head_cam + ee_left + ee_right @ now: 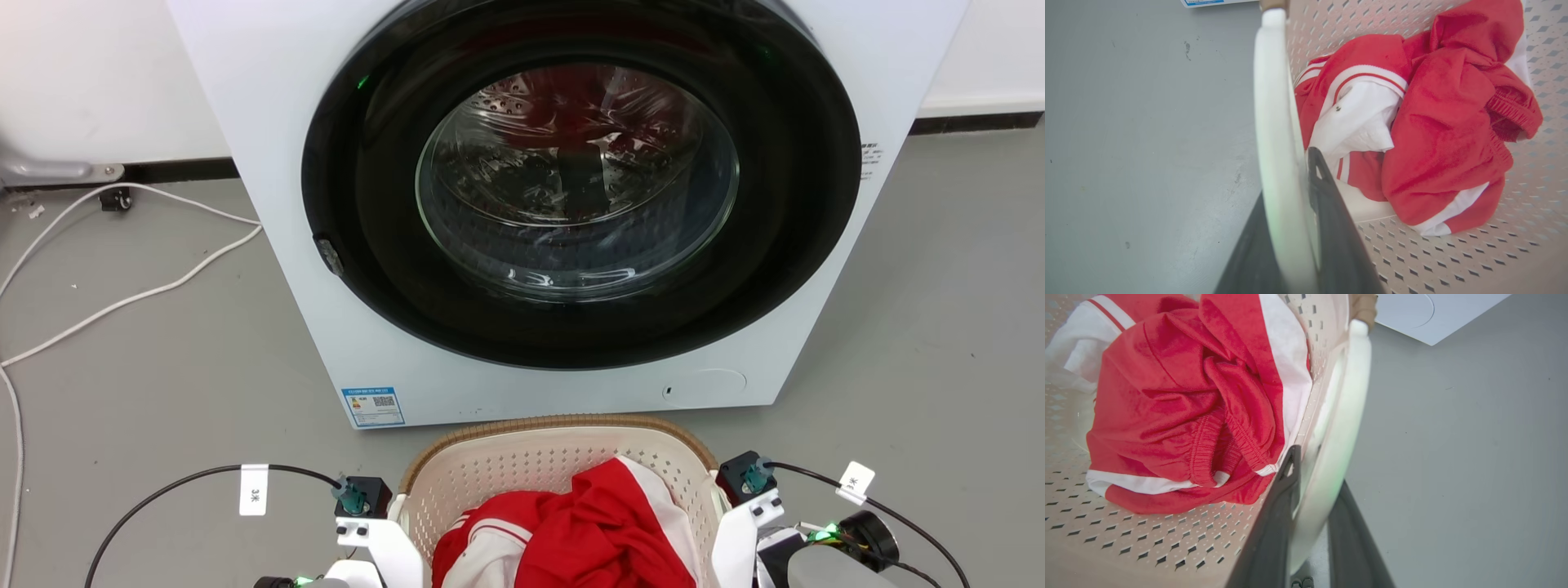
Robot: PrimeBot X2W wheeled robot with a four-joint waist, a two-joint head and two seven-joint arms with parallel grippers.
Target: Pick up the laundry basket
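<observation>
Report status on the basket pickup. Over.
Left gripper clamped on left handle. Right gripper clamped on right handle. Basket holds red-white clothes. Washer close ahead.

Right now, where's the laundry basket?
The laundry basket is bottom centre of head view, in front of the washing machine; left gripper and right gripper each clamp one white side handle.

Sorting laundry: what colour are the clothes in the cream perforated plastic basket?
The crumpled clothes are red with white trim; see left wrist view.
</observation>
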